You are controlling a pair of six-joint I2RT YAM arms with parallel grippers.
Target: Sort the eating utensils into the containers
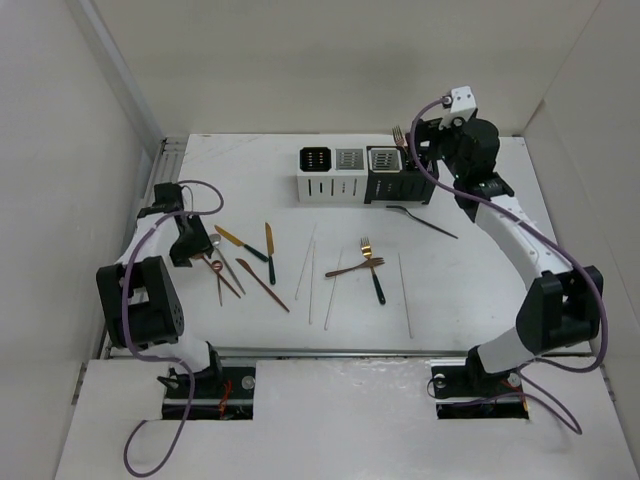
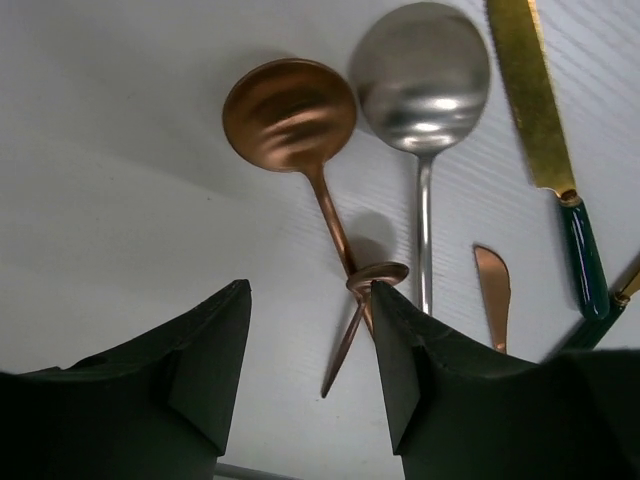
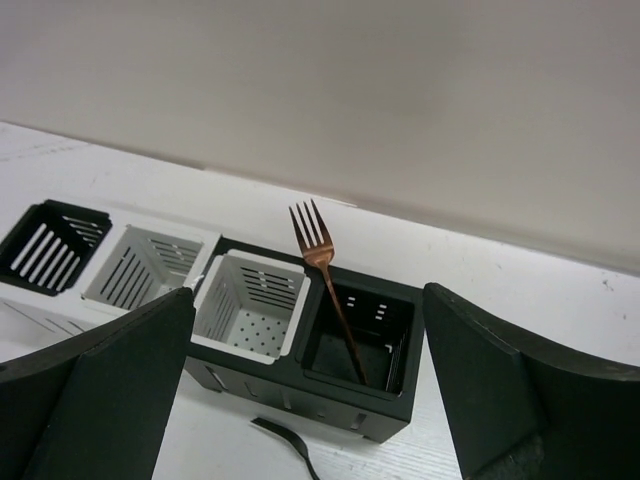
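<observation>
Spoon pickup on the left is the relation that matters. The left gripper (image 2: 310,305) is hanging low over the table (image 2: 120,150) with its jaws partly apart and nothing clamped, and the gap is much wider than any handle. The copper spoon (image 2: 290,113) is lying bowl-forward, ahead of the fingers. Its handle is running back toward them, with the long axis roughly along the wrist's line of sight but slanting off-centre. That is putting the handle against the pad (image 2: 400,340) on the silver-spoon side, not mid-gap. A thin copper end is crossing right there too, and I can't tell whether it's the same piece. The silver spoon (image 2: 425,75) is lying just beside and near parallel, its handle passing outside that same pad. My read is that a squeeze from here is going to drag the copper handle sideways before pinching it, so a small shift toward the silver spoon looks worthwhile. A gold knife (image 2: 530,90) is lying further out on that side, apart from the jaws. Mid-table, the crossed forks (image 1: 365,265) and white chopsticks (image 1: 307,262) are lying between the two arms, mostly pointing near-to-far. At the back, the containers (image 1: 330,188) are standing in a row. The right gripper (image 3: 308,300) is hovering over them with jaws wide apart and gripping nothing. A copper fork (image 3: 318,245) is standing tines-up in the black end compartment, leaning slightly. A dark utensil (image 1: 425,221) is lying just in front of that box, nearest the right arm.
</observation>
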